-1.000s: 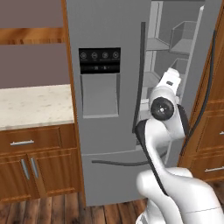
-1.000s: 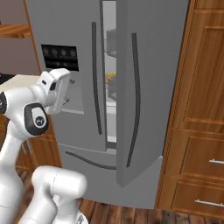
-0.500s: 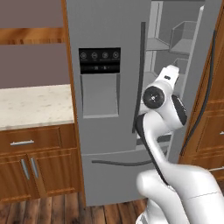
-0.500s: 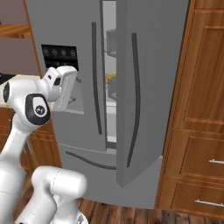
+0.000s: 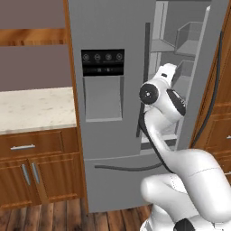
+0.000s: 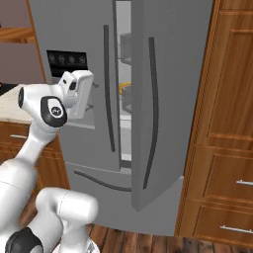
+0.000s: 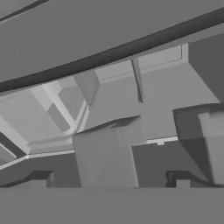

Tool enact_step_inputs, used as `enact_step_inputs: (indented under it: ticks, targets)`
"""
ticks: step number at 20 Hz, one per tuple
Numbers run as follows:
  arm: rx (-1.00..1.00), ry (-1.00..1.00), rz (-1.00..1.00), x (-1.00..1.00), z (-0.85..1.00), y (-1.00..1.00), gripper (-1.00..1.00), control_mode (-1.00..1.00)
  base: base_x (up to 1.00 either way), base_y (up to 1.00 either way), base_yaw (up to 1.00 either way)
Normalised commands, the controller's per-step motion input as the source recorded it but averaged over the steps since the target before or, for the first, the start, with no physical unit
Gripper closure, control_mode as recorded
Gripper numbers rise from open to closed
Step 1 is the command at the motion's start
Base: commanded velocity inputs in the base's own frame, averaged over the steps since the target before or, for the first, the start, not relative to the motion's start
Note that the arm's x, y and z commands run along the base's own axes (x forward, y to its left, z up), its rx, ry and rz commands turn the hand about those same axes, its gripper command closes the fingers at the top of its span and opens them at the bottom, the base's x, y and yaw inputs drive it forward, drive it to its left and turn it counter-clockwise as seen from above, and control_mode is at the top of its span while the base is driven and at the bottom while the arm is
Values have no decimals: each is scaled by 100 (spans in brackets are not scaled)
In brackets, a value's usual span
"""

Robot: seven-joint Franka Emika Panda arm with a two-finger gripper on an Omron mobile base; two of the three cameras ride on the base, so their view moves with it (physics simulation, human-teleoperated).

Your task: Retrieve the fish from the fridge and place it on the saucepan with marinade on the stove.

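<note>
The fridge (image 5: 108,135) stands in front of me, its left door with the black dispenser panel closed and its right door (image 6: 168,99) swung open. My gripper (image 5: 168,72) is raised at the edge of the opening, aimed at the pale grey shelves (image 5: 169,45). In the hand view the gripper (image 7: 109,179) is open, both dark fingertips (image 7: 41,177) apart with nothing between them, facing grey door bins (image 7: 107,151) under a dark curved handle (image 7: 113,54). The fish is hidden; the saucepan and the stove are out of view.
A yellow item (image 6: 126,87) lies on a shelf inside the gap. A pale stone counter (image 5: 36,108) with wooden drawers sits left of the fridge. Tall wooden cabinets (image 6: 222,123) flank the right side, close behind the open door.
The arm has lifted and swung the hand up and closer to the fridge opening. The jaws stay wide apart. Fridge and doors have not moved.
</note>
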Motion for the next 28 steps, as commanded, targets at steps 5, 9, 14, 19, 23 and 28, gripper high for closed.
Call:
enact_step_inputs:
  ticks: [5, 9, 14, 19, 23, 28]
  targets:
    - [-6, 0, -6, 45, -19, -40, -100, -100, 0, 0, 0]
    - [-5, 0, -9, 40, -9, -47, -100, -100, 0, 0, 0]
    - [-2, 4, -5, 58, -1, -31, -100, -100, 0, 0, 0]
    - [-2, 6, 0, 67, 0, -9, -100, -100, 0, 0, 0]
    - [-3, 4, -6, 18, 0, -18, -100, -100, 0, 0, 0]
    - [0, 0, -18, -47, -2, -58, -100, -100, 0, 0, 0]
